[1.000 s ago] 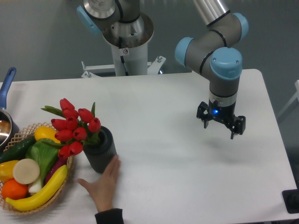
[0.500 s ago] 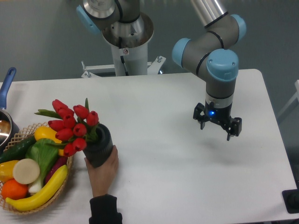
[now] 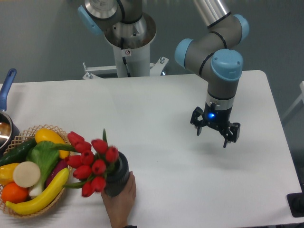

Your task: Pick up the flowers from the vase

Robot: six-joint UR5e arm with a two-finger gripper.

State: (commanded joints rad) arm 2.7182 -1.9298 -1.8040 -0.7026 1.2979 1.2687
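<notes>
Two-finger gripper (image 3: 212,135) hovering above the white table (image 3: 180,95), black fingers spread, empty. Glossy red tulip flowers (image 3: 92,161) stand in the dark, apparently ribbed cylindrical vase (image 3: 118,175), a human hand (image 3: 121,199) cupping it, beside the wicker basket (image 3: 28,133).

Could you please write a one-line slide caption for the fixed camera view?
A hand grips the vase of flowers beside the basket; the open gripper hangs far away.

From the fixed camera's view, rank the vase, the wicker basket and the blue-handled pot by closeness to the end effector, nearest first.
Measured from the end effector, at the table's right:
1. The vase, front left of centre, held by a person's hand, flowers in it.
2. The wicker basket, further left.
3. The blue-handled pot, at the far left edge.
</notes>
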